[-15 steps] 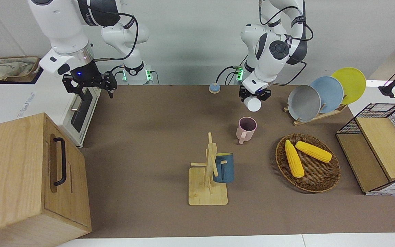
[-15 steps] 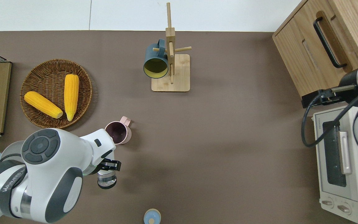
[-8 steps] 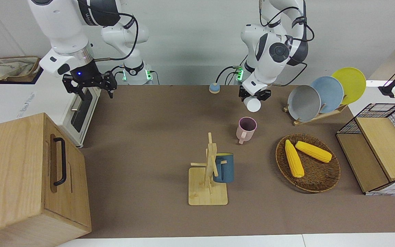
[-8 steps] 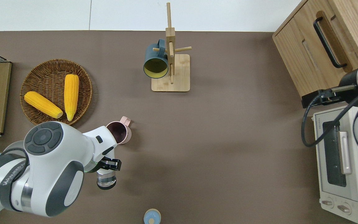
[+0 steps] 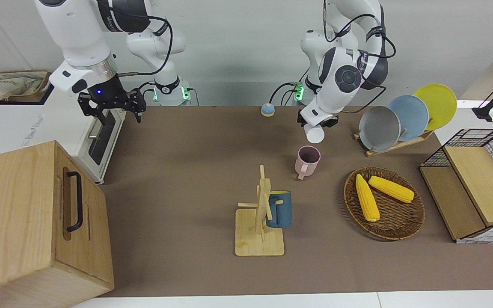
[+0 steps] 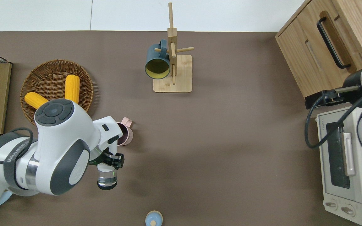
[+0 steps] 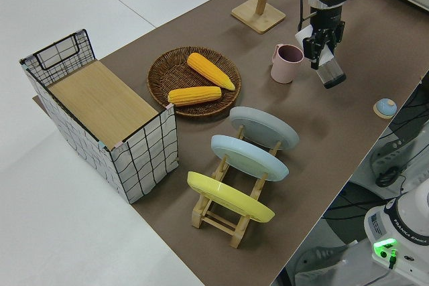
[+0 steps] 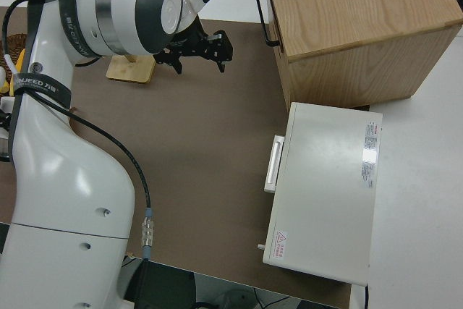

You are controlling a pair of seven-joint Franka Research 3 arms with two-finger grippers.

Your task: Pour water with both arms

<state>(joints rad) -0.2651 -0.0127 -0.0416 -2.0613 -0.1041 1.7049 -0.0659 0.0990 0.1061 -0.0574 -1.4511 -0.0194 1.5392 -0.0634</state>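
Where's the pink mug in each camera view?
Front: pink mug, mid-table, under the left gripper's clear cup.
Overhead, partly hidden by the arm.
Left side, beside the basket.
Right side: not in it.
Shared landmark: the basket.

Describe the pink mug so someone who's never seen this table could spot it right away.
Start at the round wicker basket holding two corn cobs. Beside it, slightly nearer the robots, a pink mug stands upright on the brown mat. Unlike the blue mug hung on the wooden rack, it stands alone.
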